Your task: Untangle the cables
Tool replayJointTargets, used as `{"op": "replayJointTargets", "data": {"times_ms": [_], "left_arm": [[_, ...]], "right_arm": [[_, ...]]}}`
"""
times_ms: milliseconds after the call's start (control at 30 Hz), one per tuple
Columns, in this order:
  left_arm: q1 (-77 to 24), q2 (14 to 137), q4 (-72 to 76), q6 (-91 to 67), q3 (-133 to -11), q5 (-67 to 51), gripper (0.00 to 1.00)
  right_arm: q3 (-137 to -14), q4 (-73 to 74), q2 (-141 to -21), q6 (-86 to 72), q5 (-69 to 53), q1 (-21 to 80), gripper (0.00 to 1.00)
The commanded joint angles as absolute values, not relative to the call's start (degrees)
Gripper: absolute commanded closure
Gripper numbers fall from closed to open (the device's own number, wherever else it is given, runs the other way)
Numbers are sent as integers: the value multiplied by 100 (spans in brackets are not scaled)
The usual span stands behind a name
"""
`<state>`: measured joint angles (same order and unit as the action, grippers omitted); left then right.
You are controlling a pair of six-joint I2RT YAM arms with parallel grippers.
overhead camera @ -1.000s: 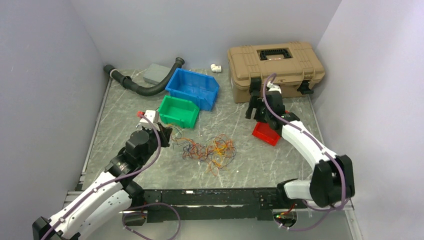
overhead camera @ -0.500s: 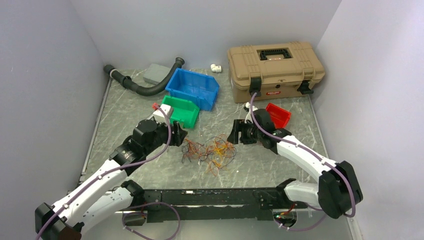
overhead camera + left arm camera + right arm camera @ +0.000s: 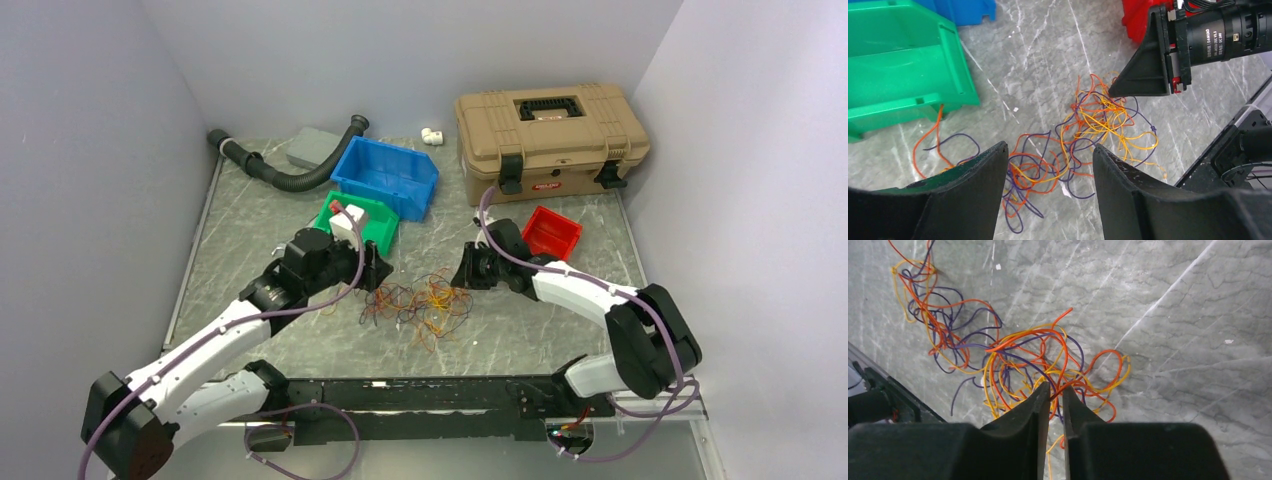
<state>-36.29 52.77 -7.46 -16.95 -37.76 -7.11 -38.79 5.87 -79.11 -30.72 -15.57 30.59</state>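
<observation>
The cables (image 3: 420, 300) lie in one loose tangle of orange, yellow, red and dark purple wires on the marble tabletop, between the two arms. My left gripper (image 3: 372, 272) hovers over the tangle's left end. Its jaws stand open in the left wrist view (image 3: 1050, 147), with purple and orange loops (image 3: 1038, 170) on the table between them and nothing gripped. My right gripper (image 3: 462, 275) is at the tangle's right edge. In the right wrist view its fingers (image 3: 1056, 387) are almost together, pinching an orange-red cable (image 3: 1068, 382) at their tips.
A green bin (image 3: 360, 222) sits just behind my left gripper, with a blue bin (image 3: 387, 175) behind it. A small red bin (image 3: 552, 232) stands by my right arm, in front of a tan toolbox (image 3: 550, 128). A black hose (image 3: 280, 170) and grey box (image 3: 315, 147) lie at the back left.
My right arm left the red bin, swung left to the tangle and closed its jaws on a cable. My left gripper opened and moved right, over the tangle's left end.
</observation>
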Motion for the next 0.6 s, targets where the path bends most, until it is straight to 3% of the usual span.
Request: {"op": "replayJointTargets", "data": {"times_ms": [0, 33, 300, 567], "left_arm": [[-3618, 5625, 96, -1810, -3776, -1285, 34], [-3616, 5759, 200, -1801, -3785, -1438, 34], [-3621, 7075, 1632, -1814, -3734, -2330, 36], [-3626, 8577, 2528, -2100, -3976, -3161, 45]], "right_arm": [[-4152, 319, -7878, -3164, -1625, 3082, 95], [-4242, 435, -7787, -3139, -1618, 3078, 100], [-5087, 1633, -6972, -2833, -1547, 3096, 100], [-5137, 1776, -6684, -2947, -1484, 3094, 100]]}}
